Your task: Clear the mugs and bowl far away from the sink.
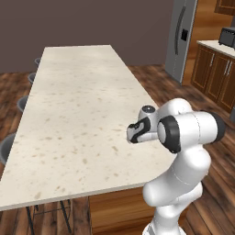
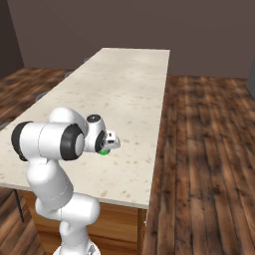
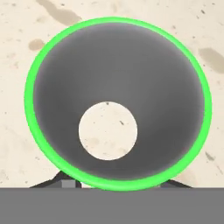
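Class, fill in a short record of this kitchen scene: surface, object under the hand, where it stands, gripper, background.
surface: long speckled cream counter
object: green mug, grey inside, seen from straight above
position: upright on the counter, near its right edge
gripper: gripper directly over the mug, tips at its rim; open or shut unclear
background: steel fridge, wood floor

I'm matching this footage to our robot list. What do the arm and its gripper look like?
The arm is made of glossy white rounded segments with dark, near-black bands at the joints. The wrist ends in a white hand with a dark grey cap and dark side panels. The gripper has two small dark finger tips with a small pale grey block beside one. No cables or lettering are visible.
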{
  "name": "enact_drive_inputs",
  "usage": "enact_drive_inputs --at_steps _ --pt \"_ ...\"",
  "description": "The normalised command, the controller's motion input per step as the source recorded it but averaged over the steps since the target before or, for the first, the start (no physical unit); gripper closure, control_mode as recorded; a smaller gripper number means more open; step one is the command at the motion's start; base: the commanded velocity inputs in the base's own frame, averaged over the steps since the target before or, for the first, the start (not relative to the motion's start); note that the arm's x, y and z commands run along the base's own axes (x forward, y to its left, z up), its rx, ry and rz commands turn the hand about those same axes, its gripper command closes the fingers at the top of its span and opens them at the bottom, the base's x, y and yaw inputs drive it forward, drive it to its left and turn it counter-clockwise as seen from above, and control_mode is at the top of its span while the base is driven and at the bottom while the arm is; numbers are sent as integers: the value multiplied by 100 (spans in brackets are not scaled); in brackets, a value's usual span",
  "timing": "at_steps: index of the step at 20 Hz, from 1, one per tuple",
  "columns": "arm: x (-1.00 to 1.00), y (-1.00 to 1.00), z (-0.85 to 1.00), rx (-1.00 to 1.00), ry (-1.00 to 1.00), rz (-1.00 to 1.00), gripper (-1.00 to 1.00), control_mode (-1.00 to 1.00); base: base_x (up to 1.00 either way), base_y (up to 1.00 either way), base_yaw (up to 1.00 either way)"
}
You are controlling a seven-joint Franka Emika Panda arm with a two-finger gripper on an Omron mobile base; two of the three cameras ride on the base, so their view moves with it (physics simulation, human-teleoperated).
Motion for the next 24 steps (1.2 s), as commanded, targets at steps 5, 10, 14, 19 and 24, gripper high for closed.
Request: enact_drive_inputs --at_steps 5,10,14,19,24 --pt "0 -1 10 0 15 -8 -100 -100 0 0 0" --pt "-3 -3 46 1 21 -17 -100 -100 0 0 0" --pt "-1 0 83 1 23 -12 -100 -100 0 0 0" --pt "-8 2 80 0 8 -6 -100 -100 0 0 0" --pt "-78 1 48 0 -15 -2 -100 -100 0 0 0"
